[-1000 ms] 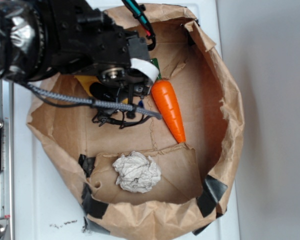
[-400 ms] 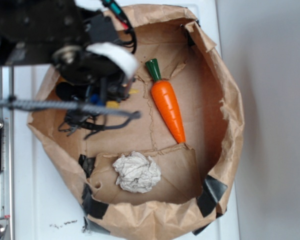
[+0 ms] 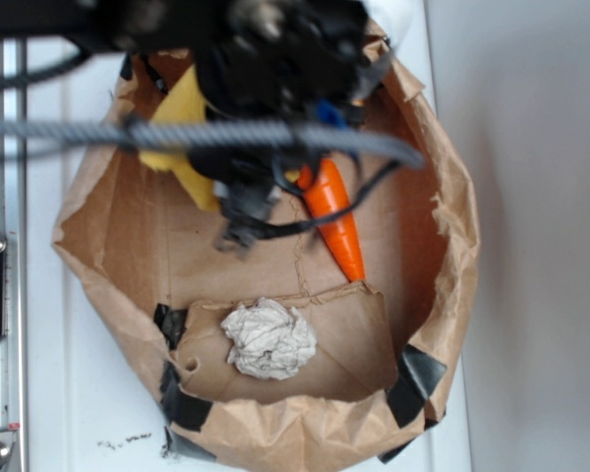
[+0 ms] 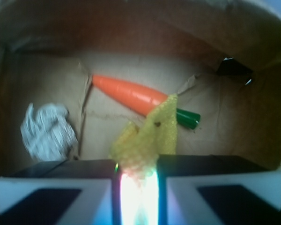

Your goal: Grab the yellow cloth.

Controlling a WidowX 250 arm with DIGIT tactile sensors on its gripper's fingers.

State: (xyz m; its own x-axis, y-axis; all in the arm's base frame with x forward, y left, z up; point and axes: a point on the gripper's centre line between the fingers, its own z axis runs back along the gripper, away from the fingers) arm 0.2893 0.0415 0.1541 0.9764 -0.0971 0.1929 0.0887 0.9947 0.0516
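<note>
The yellow cloth (image 4: 147, 138) hangs from my gripper (image 4: 139, 178), pinched between the two fingers and lifted off the bag floor. In the exterior view the yellow cloth (image 3: 177, 123) shows left of and under the dark arm, and the gripper (image 3: 261, 172) sits blurred over the upper middle of the bag. The cloth's lower end dangles in front of the toy carrot in the wrist view. The jaws stand close together with yellow fabric filling the gap.
A brown paper bag (image 3: 442, 226) with rolled walls encloses everything. An orange toy carrot (image 3: 339, 221) lies on its floor, partly under the arm. A crumpled whitish paper ball (image 3: 268, 338) rests on a flap near the front. A grey cable (image 3: 275, 138) crosses the bag.
The arm swung right and toward the bag's upper middle, lifting the yellow cloth off the floor; it now covers the carrot's green top.
</note>
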